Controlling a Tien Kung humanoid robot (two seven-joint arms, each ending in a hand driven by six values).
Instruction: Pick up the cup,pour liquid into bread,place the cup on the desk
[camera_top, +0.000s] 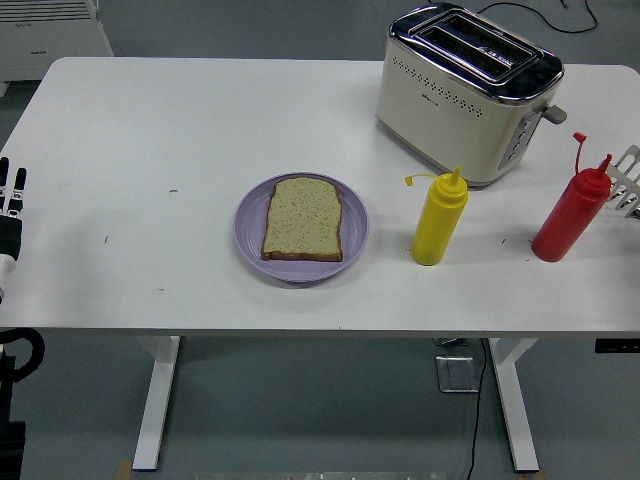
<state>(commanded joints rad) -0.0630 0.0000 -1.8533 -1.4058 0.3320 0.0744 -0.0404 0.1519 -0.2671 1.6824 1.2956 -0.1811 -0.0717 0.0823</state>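
One slice of bread (302, 218), one purple plate (251, 235), two squeeze bottles, yellow (439, 218) and red (570, 216), one toaster (466, 90), and seemingly one white rack (629, 178) at the edge.

The left hand (10, 205) has black fingers with pale segments; the right hand is out of view

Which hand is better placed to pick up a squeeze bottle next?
Right. The right hand is out of view, but both bottles are on its side of the table. The left hand is across the table.
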